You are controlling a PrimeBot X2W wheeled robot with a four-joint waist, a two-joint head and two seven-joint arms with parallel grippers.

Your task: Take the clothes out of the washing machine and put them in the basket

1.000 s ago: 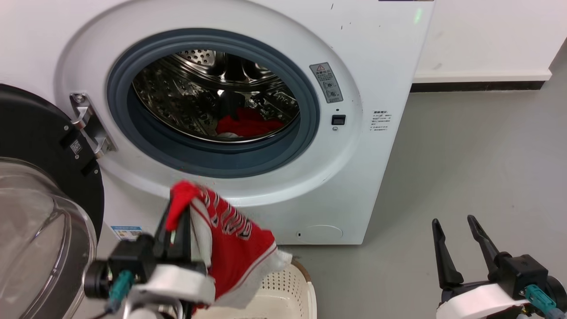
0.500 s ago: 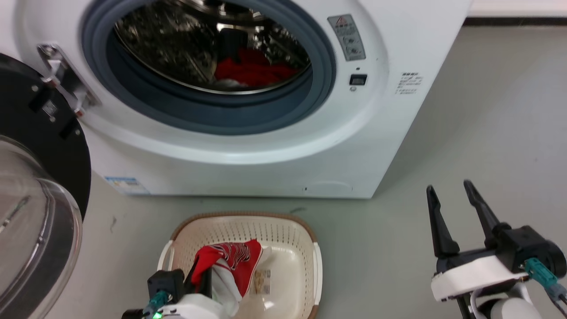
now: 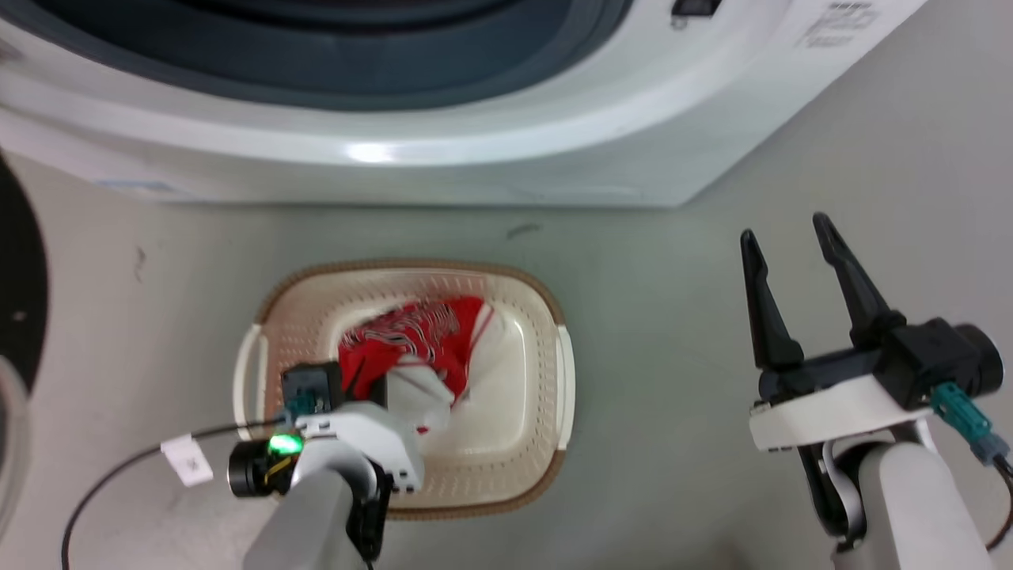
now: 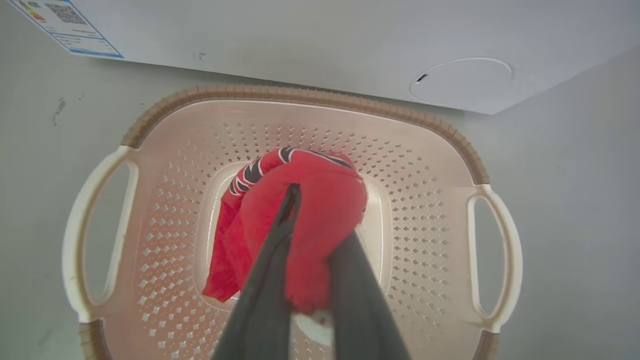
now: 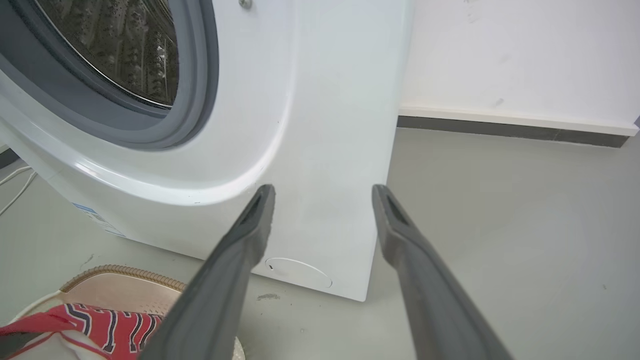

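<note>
Left gripper point(image 4: 318, 215) clamps the crumpled red jersey point(image 4: 320, 182) over the middle of the perforated oval basket point(image 4: 300, 93); right gripper point(image 3: 782, 226) gapes empty above bare grey floor point(image 3: 673, 317).

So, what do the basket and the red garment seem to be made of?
The basket: probably moulded plastic, cream, slightly glossy; regular holes, brown woven-look rim. The red garment: soft matte fabric, possibly synthetic; it bunches and folds.

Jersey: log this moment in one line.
left gripper: shut on jersey | jersey: over basket, not released | right gripper: open, empty
</note>
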